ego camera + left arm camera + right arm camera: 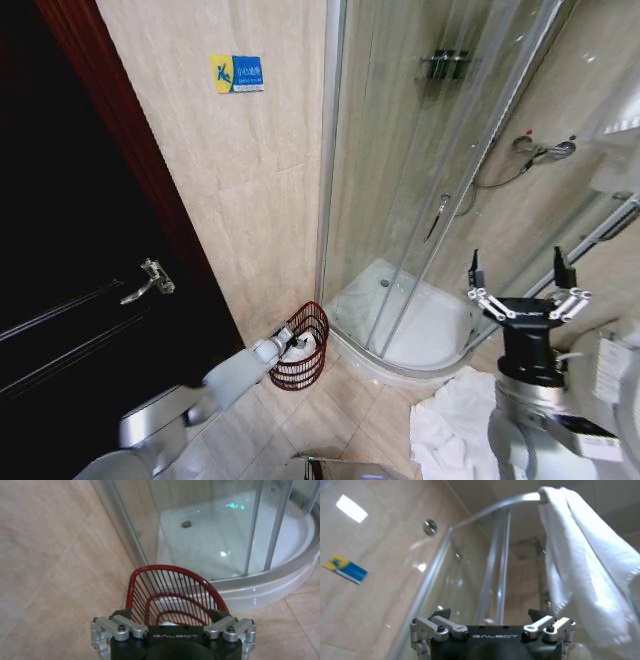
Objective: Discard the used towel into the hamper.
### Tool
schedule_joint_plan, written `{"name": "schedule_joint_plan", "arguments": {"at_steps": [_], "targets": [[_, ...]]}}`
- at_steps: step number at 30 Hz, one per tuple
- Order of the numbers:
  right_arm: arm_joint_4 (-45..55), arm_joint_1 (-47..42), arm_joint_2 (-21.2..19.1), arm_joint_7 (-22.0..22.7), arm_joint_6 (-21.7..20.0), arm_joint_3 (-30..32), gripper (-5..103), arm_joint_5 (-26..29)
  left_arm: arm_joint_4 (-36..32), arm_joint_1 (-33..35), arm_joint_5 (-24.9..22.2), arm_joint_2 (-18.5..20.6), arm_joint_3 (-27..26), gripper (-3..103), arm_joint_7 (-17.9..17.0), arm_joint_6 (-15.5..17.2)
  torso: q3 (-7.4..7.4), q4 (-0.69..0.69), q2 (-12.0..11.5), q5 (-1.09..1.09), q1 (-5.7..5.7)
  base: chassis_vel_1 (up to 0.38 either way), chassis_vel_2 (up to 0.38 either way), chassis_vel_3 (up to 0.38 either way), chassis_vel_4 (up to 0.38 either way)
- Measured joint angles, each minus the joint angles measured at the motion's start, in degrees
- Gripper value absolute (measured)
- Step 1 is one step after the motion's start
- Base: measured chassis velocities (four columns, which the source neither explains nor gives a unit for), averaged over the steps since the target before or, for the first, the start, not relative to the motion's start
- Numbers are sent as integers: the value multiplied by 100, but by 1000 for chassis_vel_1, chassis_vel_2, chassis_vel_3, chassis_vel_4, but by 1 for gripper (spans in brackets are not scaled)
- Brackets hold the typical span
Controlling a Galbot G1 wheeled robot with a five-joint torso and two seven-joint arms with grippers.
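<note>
My left claw (292, 346) reaches down over the rim of the red wire hamper (311, 345), which stands on the floor against the tiled wall beside the shower; its jaws are spread and hold nothing. White cloth (303, 350) lies inside the hamper. My right claw (528, 297) is raised, spread and empty, near a white towel (580, 555) hanging over the shower rail.

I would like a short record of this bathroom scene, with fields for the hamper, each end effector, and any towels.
hamper: red wire hamper on the tiled floor, between wall and shower enclosure; something white inside
left end effector: left end effector at the hamper's rim, fingers open
right end effector: right end effector raised, open, empty
towels: white towel hanging on the enclosure's top rail; white cloth on the floor
</note>
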Motion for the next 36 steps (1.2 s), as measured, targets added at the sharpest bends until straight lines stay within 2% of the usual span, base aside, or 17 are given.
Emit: {"name": "schedule_joint_plan", "arguments": {"at_steps": [3, 5, 6, 9, 10, 13, 14, 16, 17, 19, 20, 22, 23, 25, 32, 35, 36], "targets": [[64, -81, 1, 234, -291, 13, 100, -77, -433, 206, -8, 265, -197, 100, 5, 76, 0, 0, 0, 3, 0, 0, 0, 0, 0], [184, -241, -2, 353, -729, 69, 100, -141, -751, 419, -8, 485, -418, 100, 9, 105, 0, 0, 0, 1, 0, 0, 0, 0, 0], [184, -241, -2, 353, -729, 69, 100, -141, -751, 419, -8, 485, -418, 100, 9, 105, 0, 0, 0, 1, 0, 0, 0, 0, 0], [390, -401, -106, 479, -1147, 158, 100, -152, -1389, 889, -183, 778, -1005, 100, 8, 350, 0, -1, 0, -1, 0, 0, 0, 0, 0], [390, -401, -106, 479, -1147, 158, 100, -152, -1389, 889, -183, 778, -1005, 100, 8, 350, 0, -1, 0, -1, 0, 0, 0, 0, 0], [431, -497, -172, 525, -1248, 190, 100, -137, -2392, 1510, -900, 970, -1877, 100, -100, 1032, 0, 1, 0, 0, 0, 0, 0, 0, 0], [431, -497, -172, 525, -1248, 190, 100, -137, -2392, 1510, -900, 970, -1877, 100, -100, 1032, 0, 1, 0, 0, 0, 0, 0, 0, 0], [431, -555, -168, 535, -1250, 188, 100, -139, -3177, 2091, -1213, 983, -2602, 100, -175, 1335, -1, -3, 0, 1, 0, 0, 0, 0, 0], [431, -555, -168, 535, -1250, 188, 100, -139, -3177, 2091, -1213, 983, -2602, 100, -175, 1335, -1, -3, 0, 1, 0, 0, 0, 0, 0], [431, -581, -199, 554, -1265, 211, 100, -123, -3766, 2710, -1172, 878, -3282, 100, -194, 1419, 0, 0, 0, 2, 0, 0, 0, 0, 0], [431, -581, -199, 554, -1265, 211, 100, -123, -3766, 2710, -1172, 878, -3282, 100, -194, 1419, 0, 0, 0, 2, 0, 0, 0, 0, 0], [431, -580, -291, 598, -1326, 342, 100, -39, -4324, 3318, -1094, 694, -3938, 100, -259, 1455, 0, 2, 0, 1, -1, 0, 0, 0, 0], [431, -580, -291, 598, -1326, 342, 100, -39, -4324, 3318, -1094, 694, -3938, 100, -259, 1455, 0, 2, 0, 1, -1, 0, 0, 0, 0], [431, -574, -369, 618, -1447, 493, 100, 106, -4761, 3803, -794, 438, -4474, 100, -339, 1387, -1, 1, 1, 0, -1, 0, 0, 0, 0], [429, -542, -448, 617, -1613, 560, 100, 334, -5575, 4523, -535, -78, -5397, 99, -309, 1267, 0, -1, 1, 2, 0, 0, 0, 0, 0], [427, -469, -454, 676, -1664, 530, 100, 394, -6064, 4957, -203, -593, -6206, 98, -131, 1086, 0, -1, 0, 3, -1, 0, 0, 0, 0], [427, -469, -454, 676, -1664, 530, 100, 394, -6064, 4957, -203, -593, -6206, 98, -131, 1086, 0, -1, 0, 3, -1, 0, 0, 0, 0]]}}
